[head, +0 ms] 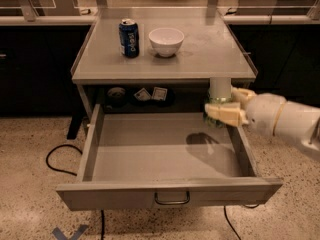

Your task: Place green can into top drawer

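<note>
The green can (218,103) is held in my gripper (220,106), which is shut on it. Its pale upper part shows just under the table edge. One cream finger (226,115) wraps the front of the can. The can hangs over the right rear corner of the top drawer (150,159), which is pulled fully open, grey and empty inside, with a silver bar handle (171,200) on its flat front. My white arm (285,121) reaches in from the right. A shadow of the gripper lies on the drawer floor.
A blue can (129,38) and a white bowl (166,40) stand on the grey table top (210,49). Small items lie on the shelf (142,95) behind the drawer. A black cable (55,159) runs on the speckled floor at the left.
</note>
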Robot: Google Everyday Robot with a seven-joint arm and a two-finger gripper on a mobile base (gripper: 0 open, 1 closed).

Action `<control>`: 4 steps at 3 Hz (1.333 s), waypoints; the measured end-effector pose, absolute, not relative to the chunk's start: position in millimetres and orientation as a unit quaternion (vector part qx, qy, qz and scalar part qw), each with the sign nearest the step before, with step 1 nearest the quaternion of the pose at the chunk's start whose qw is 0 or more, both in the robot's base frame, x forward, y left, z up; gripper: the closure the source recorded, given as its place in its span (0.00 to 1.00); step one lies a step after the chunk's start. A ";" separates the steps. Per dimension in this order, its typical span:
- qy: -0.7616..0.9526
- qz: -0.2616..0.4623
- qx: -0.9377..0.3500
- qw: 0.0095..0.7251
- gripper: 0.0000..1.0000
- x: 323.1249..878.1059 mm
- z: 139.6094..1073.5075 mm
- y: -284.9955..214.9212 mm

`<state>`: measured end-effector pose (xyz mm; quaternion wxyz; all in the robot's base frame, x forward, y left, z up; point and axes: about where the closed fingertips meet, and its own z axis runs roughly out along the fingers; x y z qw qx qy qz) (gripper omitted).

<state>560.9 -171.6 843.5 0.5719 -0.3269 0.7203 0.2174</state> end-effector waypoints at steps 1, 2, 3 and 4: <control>0.734 0.234 -0.330 0.546 1.00 537.1 810.8 -158.4; 0.734 0.234 -0.330 0.546 1.00 537.4 810.7 -157.7; 0.727 0.223 -0.322 0.563 1.00 547.6 783.3 -155.0; 0.721 0.197 -0.336 0.573 1.00 577.9 727.8 -151.0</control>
